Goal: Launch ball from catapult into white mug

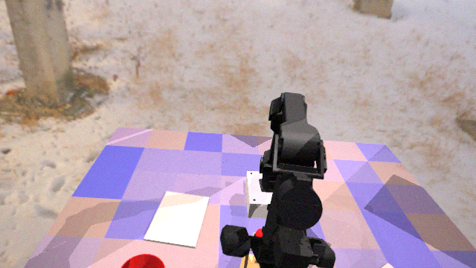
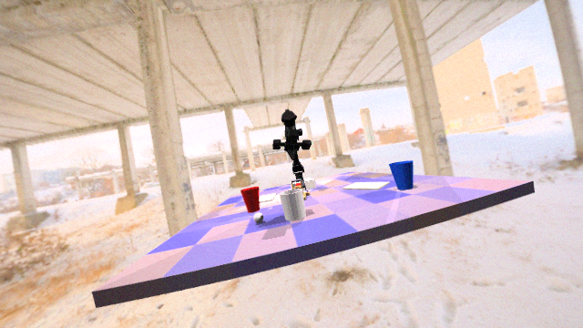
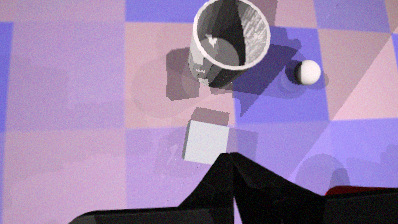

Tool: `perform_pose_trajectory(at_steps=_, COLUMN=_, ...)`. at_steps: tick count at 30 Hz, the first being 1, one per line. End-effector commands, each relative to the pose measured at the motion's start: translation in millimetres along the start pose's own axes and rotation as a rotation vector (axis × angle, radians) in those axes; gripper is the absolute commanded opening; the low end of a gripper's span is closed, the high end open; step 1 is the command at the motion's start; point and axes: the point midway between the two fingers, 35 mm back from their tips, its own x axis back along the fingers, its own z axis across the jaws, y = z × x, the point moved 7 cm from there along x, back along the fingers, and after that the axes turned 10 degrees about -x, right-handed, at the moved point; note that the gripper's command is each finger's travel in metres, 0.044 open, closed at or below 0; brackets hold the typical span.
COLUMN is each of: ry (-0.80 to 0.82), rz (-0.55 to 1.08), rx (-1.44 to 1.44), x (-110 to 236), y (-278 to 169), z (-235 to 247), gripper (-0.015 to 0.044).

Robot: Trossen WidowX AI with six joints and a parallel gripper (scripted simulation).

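Note:
The catapult [image 1: 248,262] [image 2: 306,194] is tan, at the bottom of the top view and mostly hidden by the arm. The red ball [image 1: 259,233] shows partly beside the arm, at the catapult's end; whether it sits in the cup is hidden. The white mug [image 2: 292,206] [image 3: 198,62] stands upright on the table, and its inside looks empty in the wrist view. My gripper [image 2: 291,157] [image 3: 228,161] is shut with nothing between its fingertips, raised above the table. In the wrist view the tips overlap the near edge of a white block.
The white block [image 3: 206,141] is near the mug. A white ball [image 2: 258,218] [image 3: 310,72] lies beside it. A red cup [image 1: 143,262] [image 2: 250,199] and a blue cup [image 2: 403,176] stand apart. White panels [image 1: 178,220] [image 2: 366,185] lie flat. A white box [image 1: 258,190] is behind the arm.

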Motion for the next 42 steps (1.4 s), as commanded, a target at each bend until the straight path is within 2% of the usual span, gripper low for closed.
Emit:
perform_pose_trajectory(at_steps=1, ry=-0.018, rz=0.067, rx=0.078, x=-5, y=-15, z=14, gripper=0.0000)
perform_pose_trajectory(at_steps=22, ry=-0.108, rz=0.431, rx=0.613, x=-21, y=-110, z=85, gripper=0.0000)
perform_pose_trajectory(at_steps=42, ry=-0.204, rz=0.756, rx=1.190, x=-11, y=-208, z=117, gripper=0.0000)
